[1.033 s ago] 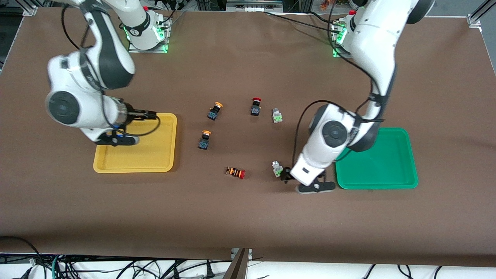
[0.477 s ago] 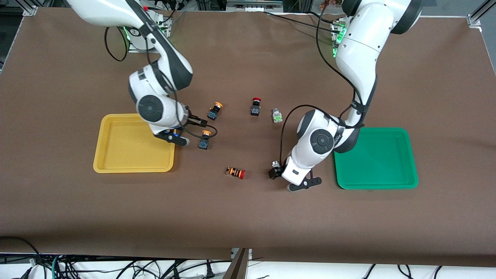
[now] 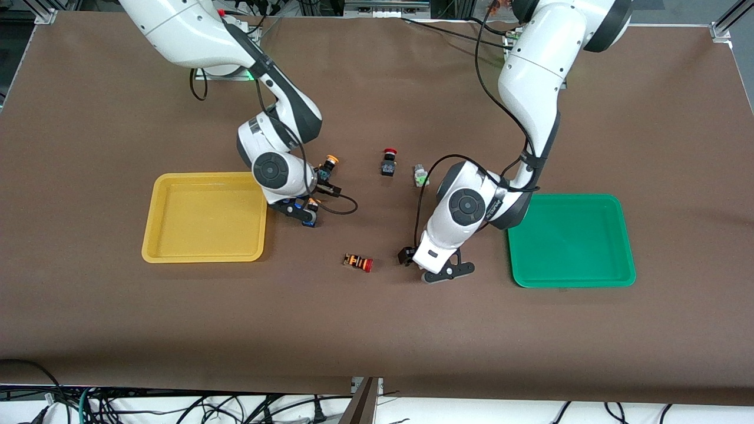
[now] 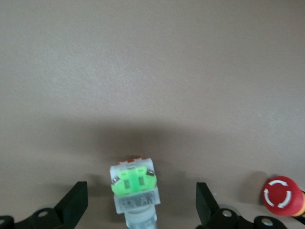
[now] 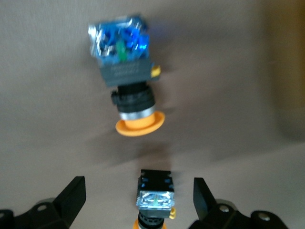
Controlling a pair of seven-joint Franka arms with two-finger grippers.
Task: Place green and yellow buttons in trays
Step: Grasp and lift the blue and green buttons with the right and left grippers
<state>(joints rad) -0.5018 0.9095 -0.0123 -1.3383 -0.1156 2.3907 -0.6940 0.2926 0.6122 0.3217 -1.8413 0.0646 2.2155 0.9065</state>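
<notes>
Between spread left jaws, green button (image 4: 134, 187), between spread right jaws, yellow button (image 5: 155, 198)

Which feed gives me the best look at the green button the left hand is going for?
The left wrist view: the green button stands centred between the open left hand fingers, its green face clear. The front view hides it under the left arm, showing only the hand. The right wrist view does not show it.
</notes>
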